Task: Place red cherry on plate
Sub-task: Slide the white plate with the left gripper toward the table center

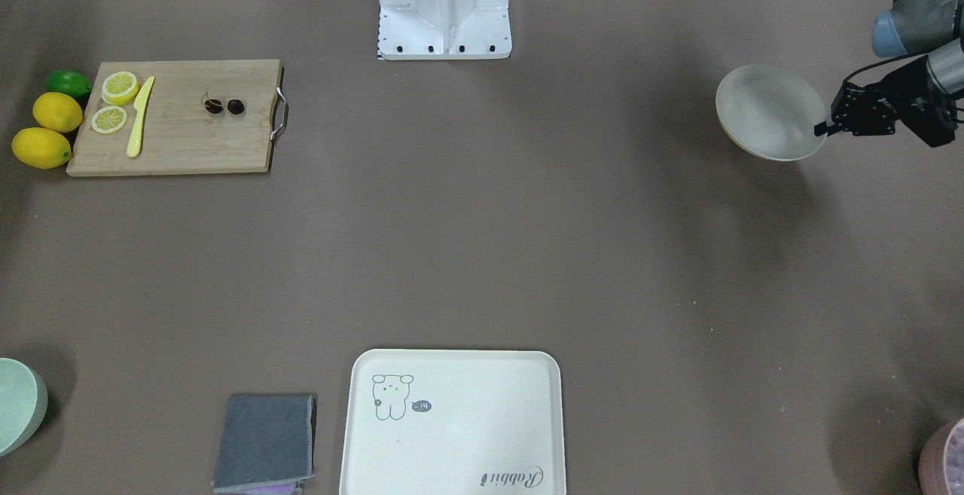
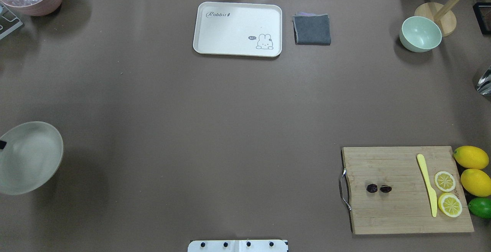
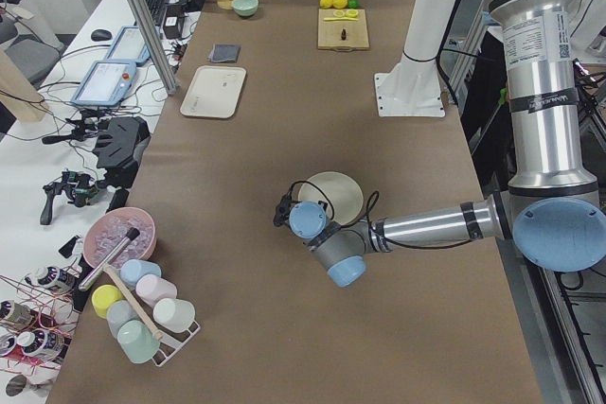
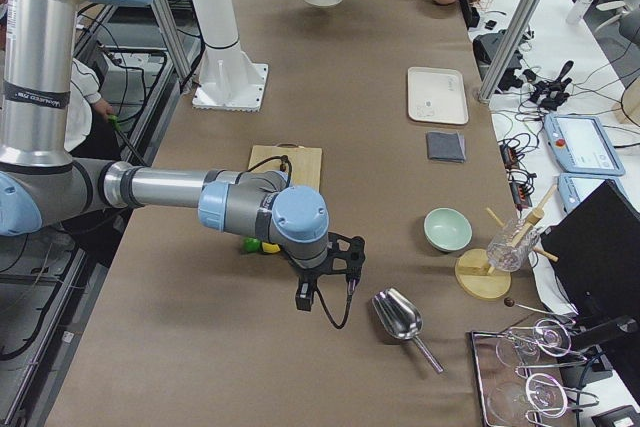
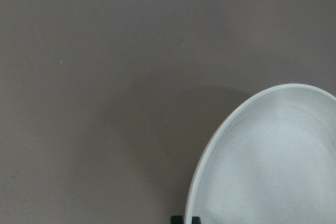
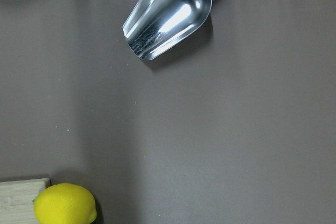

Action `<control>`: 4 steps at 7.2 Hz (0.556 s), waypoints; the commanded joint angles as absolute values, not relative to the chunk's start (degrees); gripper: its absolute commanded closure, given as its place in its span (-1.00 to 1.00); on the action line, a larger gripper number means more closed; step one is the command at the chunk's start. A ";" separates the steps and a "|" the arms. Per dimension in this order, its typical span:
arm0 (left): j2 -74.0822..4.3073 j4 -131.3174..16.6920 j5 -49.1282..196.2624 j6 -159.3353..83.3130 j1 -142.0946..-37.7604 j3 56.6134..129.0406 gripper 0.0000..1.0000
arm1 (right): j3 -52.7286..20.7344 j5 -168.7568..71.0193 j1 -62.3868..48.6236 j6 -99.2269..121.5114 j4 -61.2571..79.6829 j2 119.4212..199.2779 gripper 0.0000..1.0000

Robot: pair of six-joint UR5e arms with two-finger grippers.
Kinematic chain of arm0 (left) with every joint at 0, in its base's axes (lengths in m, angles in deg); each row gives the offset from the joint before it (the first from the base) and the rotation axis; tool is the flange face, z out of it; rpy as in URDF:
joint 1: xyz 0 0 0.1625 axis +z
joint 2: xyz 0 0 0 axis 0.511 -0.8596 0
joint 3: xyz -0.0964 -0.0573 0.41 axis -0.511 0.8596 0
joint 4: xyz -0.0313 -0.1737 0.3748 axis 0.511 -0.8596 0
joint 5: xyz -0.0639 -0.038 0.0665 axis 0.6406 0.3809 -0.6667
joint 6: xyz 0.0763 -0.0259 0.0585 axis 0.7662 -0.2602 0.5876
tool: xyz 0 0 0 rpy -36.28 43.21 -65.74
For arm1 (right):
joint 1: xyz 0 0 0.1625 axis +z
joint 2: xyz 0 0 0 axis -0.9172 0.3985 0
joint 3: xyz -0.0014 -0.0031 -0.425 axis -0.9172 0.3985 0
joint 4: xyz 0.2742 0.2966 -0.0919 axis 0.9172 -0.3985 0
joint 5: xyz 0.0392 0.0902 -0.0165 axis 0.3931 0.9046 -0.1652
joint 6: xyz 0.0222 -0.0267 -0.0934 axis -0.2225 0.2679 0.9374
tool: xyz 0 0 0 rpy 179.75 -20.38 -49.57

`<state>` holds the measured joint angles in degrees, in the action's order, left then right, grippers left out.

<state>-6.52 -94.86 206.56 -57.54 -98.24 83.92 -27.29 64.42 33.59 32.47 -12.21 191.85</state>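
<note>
My left gripper [image 1: 822, 130] pinches the plate [image 1: 764, 107] by its rim. The red cherries lie on the cutting board [image 1: 181, 141]. Whether the right gripper [image 4: 327, 294] is open I cannot tell.

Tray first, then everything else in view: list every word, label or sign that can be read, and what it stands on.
"Rabbit": script lettering in one corner of the tray.
"hi~": in the dark speech bubble beside the tray's animal drawing; small, so not certain.
Label on the left arm: too small to read.
Label on the right arm: too small to read.
</note>
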 commanded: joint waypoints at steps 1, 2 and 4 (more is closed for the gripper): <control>-14.81 -94.93 207.53 -73.64 -100.69 84.04 1.00 | -27.33 64.51 33.59 32.57 -12.21 191.85 -1.00; -20.42 -95.02 204.12 -84.52 -100.08 84.21 1.00 | -27.33 64.52 33.59 32.48 -12.21 191.85 -1.00; -28.01 -95.11 194.21 -97.23 -93.09 85.43 1.00 | -27.33 64.52 33.51 32.48 -12.21 191.76 -1.00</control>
